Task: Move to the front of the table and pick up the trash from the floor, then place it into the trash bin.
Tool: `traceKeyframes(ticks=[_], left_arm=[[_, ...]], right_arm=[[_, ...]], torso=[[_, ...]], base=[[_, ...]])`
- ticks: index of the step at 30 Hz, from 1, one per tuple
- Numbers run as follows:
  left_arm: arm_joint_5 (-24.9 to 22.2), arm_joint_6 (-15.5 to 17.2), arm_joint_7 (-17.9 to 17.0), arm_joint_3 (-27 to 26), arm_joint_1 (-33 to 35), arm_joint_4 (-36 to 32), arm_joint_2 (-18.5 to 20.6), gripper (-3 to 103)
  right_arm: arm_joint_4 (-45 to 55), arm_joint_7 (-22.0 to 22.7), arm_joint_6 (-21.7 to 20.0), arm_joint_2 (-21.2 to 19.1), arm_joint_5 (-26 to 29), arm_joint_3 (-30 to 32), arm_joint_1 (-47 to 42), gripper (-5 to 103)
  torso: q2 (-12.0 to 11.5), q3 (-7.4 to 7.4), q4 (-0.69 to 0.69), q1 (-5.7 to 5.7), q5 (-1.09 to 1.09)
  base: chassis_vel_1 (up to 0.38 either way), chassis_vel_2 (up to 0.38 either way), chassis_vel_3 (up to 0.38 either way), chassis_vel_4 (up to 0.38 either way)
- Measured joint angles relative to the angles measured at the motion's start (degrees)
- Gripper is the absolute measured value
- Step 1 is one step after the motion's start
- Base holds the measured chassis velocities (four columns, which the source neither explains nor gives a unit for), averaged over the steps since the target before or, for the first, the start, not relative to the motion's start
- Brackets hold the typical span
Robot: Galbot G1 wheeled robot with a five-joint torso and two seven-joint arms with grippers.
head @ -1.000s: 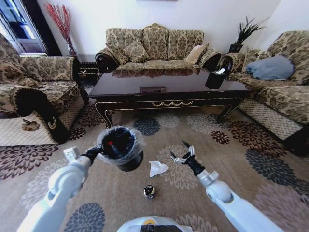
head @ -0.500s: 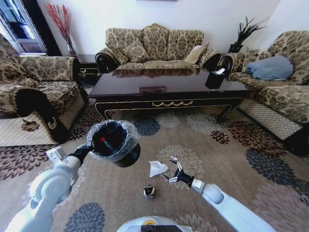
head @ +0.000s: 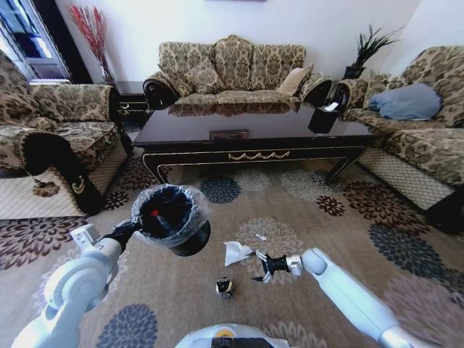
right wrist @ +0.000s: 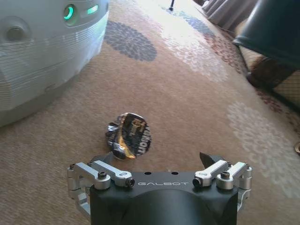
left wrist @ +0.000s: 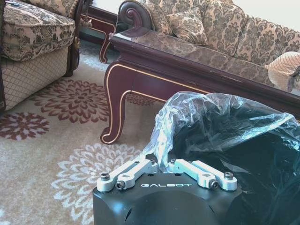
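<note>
Right end effector (head: 259, 267) open, empty, beside crumpled paper (head: 235, 252).

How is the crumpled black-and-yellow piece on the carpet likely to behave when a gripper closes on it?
The black-and-yellow piece looks like thin, shiny crumpled wrapper, so it is probably very light and would squash rather than resist. Its creased, uneven shape suggests it will not roll on the carpet. The right gripper, open and still off to its right, might nudge it sideways before gripping.
</note>
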Motion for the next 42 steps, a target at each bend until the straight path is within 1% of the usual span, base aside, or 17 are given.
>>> traceKeyframes(ticks=[1, 5, 6, 8, 10, 11, 13, 14, 16, 17, 19, 30, 35, 38, 42], left_arm=[[0.0, 0.0, 0.0, 0.0, 0.0, 0.0, 0.0, 4], [0.0, 0.1, 0.0, 0.0, 0.1, 0.0, -0.5, 4], [0.0, 0.1, 0.0, 0.0, 0.1, 0.0, -0.5, 4], [0.1, 0.2, -0.1, 0.0, 0.1, 0.0, -0.7, 4], [0.1, 0.2, -0.1, 0.1, 0.1, 0.0, -0.7, 4], [0.1, 0.2, -0.1, 0.1, 0.1, -0.1, -0.7, 4], [0.1, 0.2, -0.2, 0.1, 0.1, -0.2, -0.7, 4], [0.1, 0.2, -0.2, 0.1, 0.1, -0.2, -0.7, 4], [0.1, 0.3, -0.2, 0.0, 0.1, -0.3, -0.7, 4], [0.1, 0.3, -0.2, 0.0, 0.1, -0.3, -0.7, 4], [0.1, 0.4, -0.3, 0.0, 0.3, -0.6, -0.6, 4], [-0.2, 0.5, -0.5, -0.8, 1.3, -1.6, -0.1, 4], [-0.1, 0.6, -0.5, -1.1, 2.1, -2.4, -0.4, 4], [0.0, 0.6, -0.6, -1.5, 2.8, -3.1, -0.4, 4], [-0.1, 0.6, -0.6, -1.9, 3.1, -3.4, -0.3, 4]], right_arm=[[0.0, 0.0, 0.0, 0.0, 0.0, 0.0, 0.0, 100], [-3.1, -0.8, 0.0, 2.5, -1.8, -1.8, 1.2, 100], [-3.1, -0.8, 0.0, 2.5, -1.8, -1.8, 1.2, 100], [-5.3, -0.4, 0.0, 3.9, -1.6, -3.2, 1.8, 100], [-5.4, -0.4, 0.0, 3.9, -1.6, -3.3, 1.9, 100], [-7.3, 0.3, 0.0, 5.1, -1.2, -4.5, 2.3, 100], [-8.7, 0.7, 0.0, 5.9, -1.7, -5.1, 2.5, 100], [-8.7, 0.7, 0.0, 5.9, -1.7, -5.1, 2.5, 100], [-10.6, 4.4, 0.0, 6.7, -2.3, -6.4, 2.6, 100], [-10.6, 4.4, 0.0, 6.7, -2.3, -6.4, 2.6, 100], [-11.8, 6.2, -0.1, 7.4, -2.0, -6.9, 2.7, 100], [-12.7, 7.3, -0.1, 8.3, -1.8, -7.2, 0.7, 100], [-13.0, 7.6, -0.2, 9.6, -1.8, -7.2, -0.2, 100], [-13.5, 8.8, -0.2, 10.6, -1.8, -7.6, -0.2, 100], [-13.9, 10.0, -0.2, 10.9, -1.0, -8.6, 0.0, 100]], torso=[[0.0, 0.00, 0.00, 0.00, 0.00], [0.0, 0.00, 0.01, 0.00, -0.01], [0.0, 0.00, 0.01, 0.00, -0.01], [0.0, 0.00, 0.01, 0.00, 0.00], [0.0, 0.00, 0.01, 0.00, 0.00], [0.0, 0.00, 0.01, 0.00, 0.00], [0.0, 0.00, 0.01, 0.00, -0.01], [0.0, 0.00, 0.01, 0.00, -0.01], [0.0, 0.00, 0.00, 0.00, -0.01], [0.0, 0.00, 0.00, 0.00, -0.01], [0.0, 0.00, 0.01, 0.00, 0.00], [0.0, 0.00, 0.01, 0.00, -0.01], [0.0, 0.00, 0.01, 0.00, 0.00], [0.0, 0.00, 0.01, 0.00, 0.00], [0.0, 0.00, 0.01, 0.00, 0.00]], base=[[0.000, 0.000, 0.000, 0.000], [0.000, 0.000, 0.000, 0.000], [0.000, 0.000, 0.000, 0.000], [0.000, 0.000, 0.000, 0.000], [0.000, 0.000, 0.000, 0.000], [0.000, 0.000, 0.000, 0.000], [0.000, 0.000, 0.000, 0.000], [0.000, 0.000, 0.000, 0.000], [0.000, 0.000, 0.000, 0.000], [0.000, 0.000, 0.000, 0.000], [0.000, 0.000, 0.000, 0.000], [0.000, 0.000, 0.000, 0.000], [0.000, 0.000, 0.000, 0.000], [0.000, 0.000, 0.000, 0.000], [0.000, 0.000, 0.000, 0.000]])
